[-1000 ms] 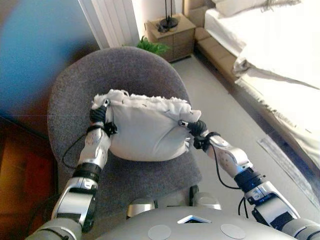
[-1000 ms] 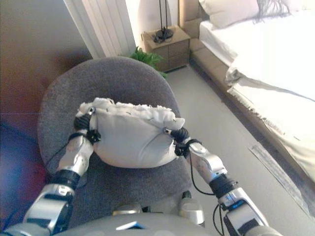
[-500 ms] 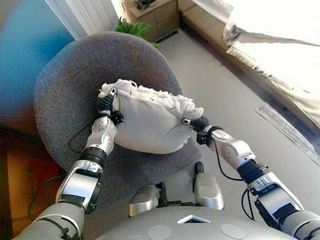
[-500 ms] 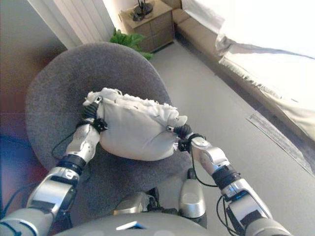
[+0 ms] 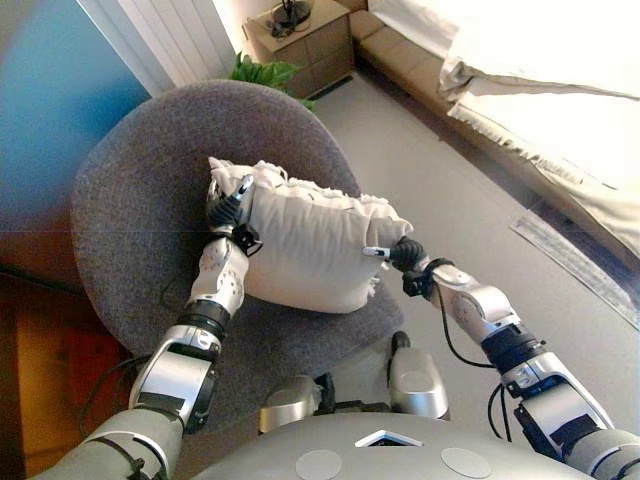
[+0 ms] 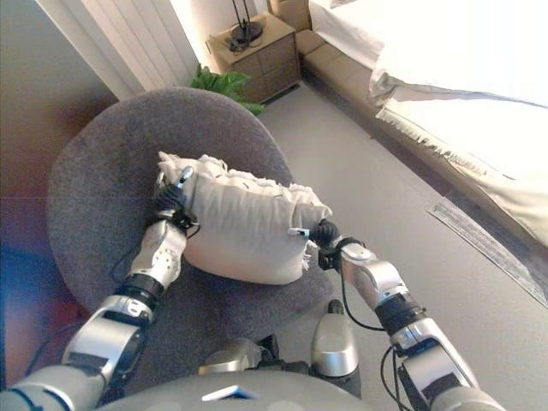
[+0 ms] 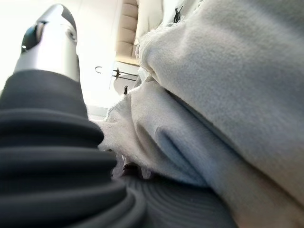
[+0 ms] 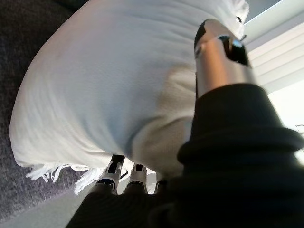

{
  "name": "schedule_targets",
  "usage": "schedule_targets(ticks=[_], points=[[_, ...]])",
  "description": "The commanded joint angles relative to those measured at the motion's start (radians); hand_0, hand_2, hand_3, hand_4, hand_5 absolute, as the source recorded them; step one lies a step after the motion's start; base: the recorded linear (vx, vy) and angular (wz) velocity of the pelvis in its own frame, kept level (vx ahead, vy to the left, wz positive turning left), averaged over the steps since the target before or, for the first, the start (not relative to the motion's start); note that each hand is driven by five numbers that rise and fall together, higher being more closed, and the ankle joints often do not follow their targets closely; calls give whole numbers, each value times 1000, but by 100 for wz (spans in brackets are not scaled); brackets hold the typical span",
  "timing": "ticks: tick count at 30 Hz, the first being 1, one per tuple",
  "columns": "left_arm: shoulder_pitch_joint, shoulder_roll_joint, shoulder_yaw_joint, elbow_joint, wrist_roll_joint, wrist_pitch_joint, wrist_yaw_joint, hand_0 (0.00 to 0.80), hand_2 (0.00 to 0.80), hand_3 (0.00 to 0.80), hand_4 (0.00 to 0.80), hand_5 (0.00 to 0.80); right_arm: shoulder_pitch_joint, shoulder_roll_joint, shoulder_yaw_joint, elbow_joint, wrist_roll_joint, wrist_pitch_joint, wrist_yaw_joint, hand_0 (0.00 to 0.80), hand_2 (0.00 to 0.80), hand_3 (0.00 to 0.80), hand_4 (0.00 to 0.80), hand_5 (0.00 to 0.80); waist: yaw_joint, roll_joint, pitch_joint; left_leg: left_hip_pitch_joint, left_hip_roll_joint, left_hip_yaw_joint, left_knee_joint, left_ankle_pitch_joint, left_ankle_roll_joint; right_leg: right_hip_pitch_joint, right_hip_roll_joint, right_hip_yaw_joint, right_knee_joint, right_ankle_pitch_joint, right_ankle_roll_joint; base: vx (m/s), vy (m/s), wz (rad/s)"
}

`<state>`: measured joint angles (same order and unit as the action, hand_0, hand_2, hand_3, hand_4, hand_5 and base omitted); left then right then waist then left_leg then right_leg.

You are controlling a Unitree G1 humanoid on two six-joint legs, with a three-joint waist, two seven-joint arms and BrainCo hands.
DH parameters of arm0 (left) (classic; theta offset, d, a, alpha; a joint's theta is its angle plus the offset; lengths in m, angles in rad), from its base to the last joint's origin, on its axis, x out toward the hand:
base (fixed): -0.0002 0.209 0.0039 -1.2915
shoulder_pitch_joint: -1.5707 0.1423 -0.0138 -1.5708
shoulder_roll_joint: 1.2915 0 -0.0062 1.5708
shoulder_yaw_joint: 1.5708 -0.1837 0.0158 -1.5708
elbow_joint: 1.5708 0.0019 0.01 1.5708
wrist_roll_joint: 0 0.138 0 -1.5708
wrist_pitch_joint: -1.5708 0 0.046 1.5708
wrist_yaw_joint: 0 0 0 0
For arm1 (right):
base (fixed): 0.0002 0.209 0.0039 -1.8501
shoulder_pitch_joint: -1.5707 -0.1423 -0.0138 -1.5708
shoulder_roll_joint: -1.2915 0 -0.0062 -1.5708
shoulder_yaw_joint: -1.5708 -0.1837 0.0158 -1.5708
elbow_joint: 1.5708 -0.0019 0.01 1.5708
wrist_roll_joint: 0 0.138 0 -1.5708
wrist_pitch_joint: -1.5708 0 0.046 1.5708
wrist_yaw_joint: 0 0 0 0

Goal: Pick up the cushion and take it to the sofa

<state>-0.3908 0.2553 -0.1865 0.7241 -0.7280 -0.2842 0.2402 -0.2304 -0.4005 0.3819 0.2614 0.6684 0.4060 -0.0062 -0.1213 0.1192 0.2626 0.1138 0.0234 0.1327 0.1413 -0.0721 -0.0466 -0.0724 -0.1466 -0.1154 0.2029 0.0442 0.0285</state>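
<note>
Cushion on the chair
Both robot hands, left (image 5: 228,212) and right (image 5: 398,254), let go of the white cushion (image 5: 310,245) on the grey chair (image 5: 140,220).

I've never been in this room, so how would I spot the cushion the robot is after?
Find the big round grey armchair in front of the robot. On its seat, between the open left hand and right hand, is the cushion: a plump white pillow. Its frayed, fringed edges and pale cloth stand out against the dark grey upholstery.
</note>
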Motion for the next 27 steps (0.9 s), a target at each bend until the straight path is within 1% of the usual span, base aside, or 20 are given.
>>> schedule_targets(ticks=[1,5,7,9,12,15,21,24,27], points=[[40,-20,-12,-84,158,-86,-25,0,0,0,0,0,59,60,-45,-157,-5,-56,57,0,0,0,0,0,14,-45,-82,-99,-16,-39,170,10,-29,105,-75,13,-82,-46,70,10,40,5],[106,3,18,-138,239,-116,-6,0,0,0,0,0,116,36,-108,-190,-58,-77,69,0,0,0,0,0,19,-37,-91,-84,-20,-40,157,5,-29,118,-77,9,-88,-52,70,-13,56,2],[140,28,33,-175,300,-111,0,0,0,0,0,0,146,27,-144,-213,-56,-81,65,0,0,0,0,0,24,-35,-97,-79,-22,-39,146,3,-29,126,-77,4,-92,-55,71,-44,44,3],[174,50,52,-216,311,-111,-10,0,0,0,0,0,178,20,-183,-245,-46,-84,64,0,0,0,0,0,28,-35,-102,-71,-21,-35,130,1,-30,130,-77,-2,-95,-59,73,-57,28,5],[219,68,94,-281,305,-94,-33,0,0,0,0,0,213,12,-241,-271,-71,-93,70,0,0,0,0,0,31,-34,-108,-59,-16,-23,105,-1,-32,141,-74,-13,-102,-65,74,-75,30,2],[247,88,134,-329,332,-60,-20,0,0,0,0,0,235,2,-296,-286,-94,-89,83,0,0,0,0,0,34,-35,-121,-42,-9,-11,75,1,-37,157,-69,-31,-118,-69,73,-72,30,5],[274,130,222,-376,313,-2,-13,0,0,0,0,0,257,-18,-365,-296,-98,-62,127,0,0,0,0,0,40,-36,-149,-9,-5,-11,15,13,-46,191,-60,-51,-149,-75,71,-39,18,16],[278,147,246,-381,324,15,-14,0,0,0,0,0,266,-26,-383,-308,-86,-59,146,0,0,0,0,0,40,-31,-159,3,-7,-13,-5,20,-49,204,-56,-55,-157,-80,70,-4,7,1],[281,151,263,-374,315,8,-17,0,0,0,0,0,274,-28,-391,-320,-74,-59,152,0,0,0,0,0,38,-25,-165,14,-9,-14,-22,22,-49,212,-53,-54,-164,-84,69,0,0,0]])
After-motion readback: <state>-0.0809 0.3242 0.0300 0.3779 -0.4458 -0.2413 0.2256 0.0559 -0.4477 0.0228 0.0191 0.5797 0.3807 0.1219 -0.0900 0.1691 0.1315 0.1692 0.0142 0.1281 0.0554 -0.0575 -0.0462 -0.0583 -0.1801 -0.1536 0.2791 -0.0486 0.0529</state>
